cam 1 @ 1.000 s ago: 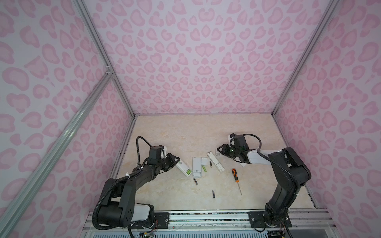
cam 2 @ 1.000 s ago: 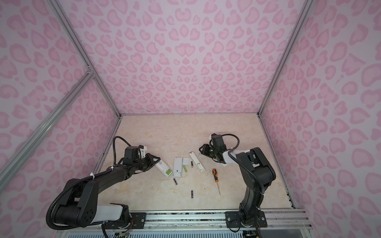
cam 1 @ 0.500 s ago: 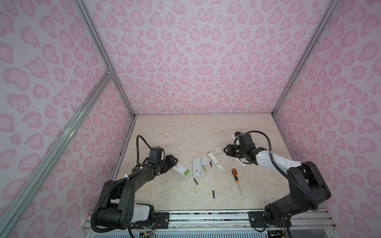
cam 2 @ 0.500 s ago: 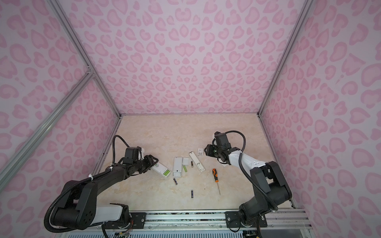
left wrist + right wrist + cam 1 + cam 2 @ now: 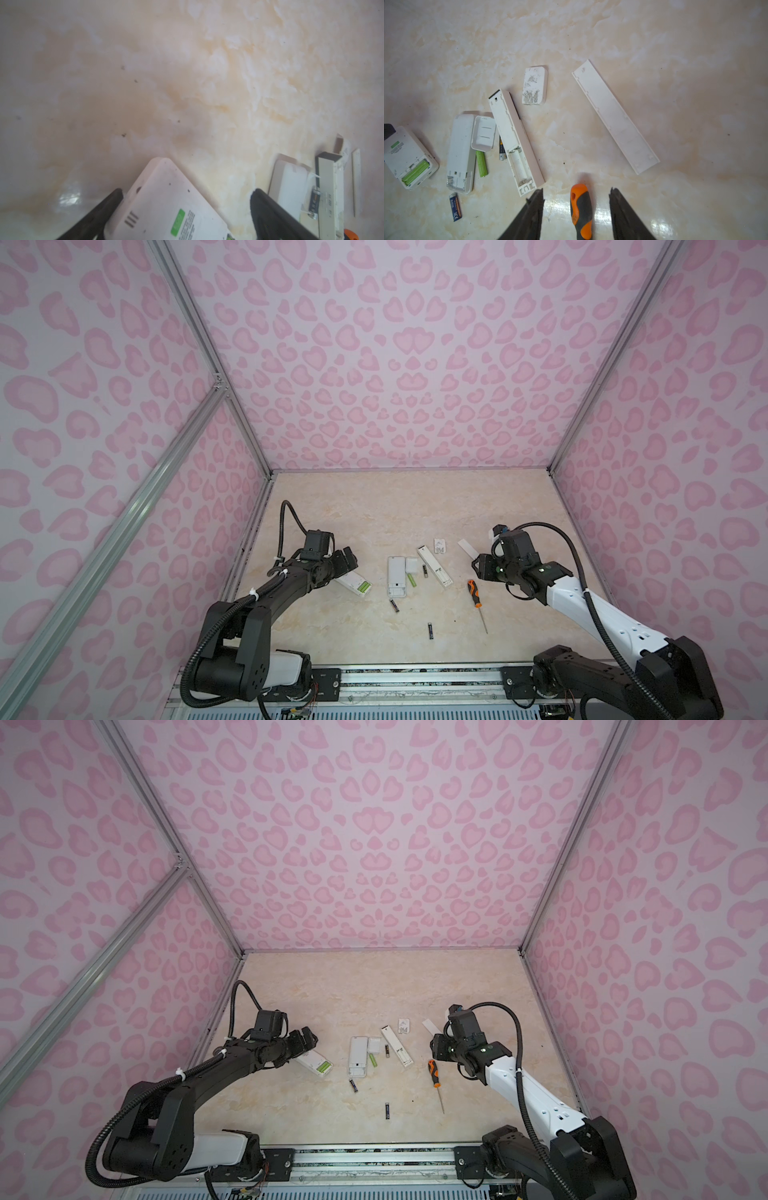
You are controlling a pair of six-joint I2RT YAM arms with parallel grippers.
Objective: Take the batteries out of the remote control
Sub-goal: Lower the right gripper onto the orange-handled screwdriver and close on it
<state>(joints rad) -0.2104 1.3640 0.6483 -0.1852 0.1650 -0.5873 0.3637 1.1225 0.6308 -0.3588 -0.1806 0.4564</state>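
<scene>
1. Nearest on the marbled surface (image 5: 353,639), a black battery (image 5: 431,630) lies alone. A little farther and to its left lies a second dark battery (image 5: 394,605).
2. Right of them lies an orange-and-black screwdriver (image 5: 475,594), handle toward the far side. The right gripper (image 5: 576,189) hangs over the handle's end, its fingers apart and holding nothing.
3. At left, the left gripper (image 5: 186,190) is spread wide astride the far end of a white remote (image 5: 351,583) without clamping it. Two lime green batteries (image 5: 415,172) sit in its uncovered bay.
4. In the middle lies a second white remote (image 5: 396,576), with a loose green battery (image 5: 411,580) just to its right and a small battery cover (image 5: 411,565) just beyond that.
5. Next right, another black battery (image 5: 424,571) lies just beside a slim remote (image 5: 434,573) whose bay is empty.
6. Farthest are a scuffed small cover (image 5: 439,545) and, to its right, a long cover (image 5: 468,548), lying apart from each other.
</scene>
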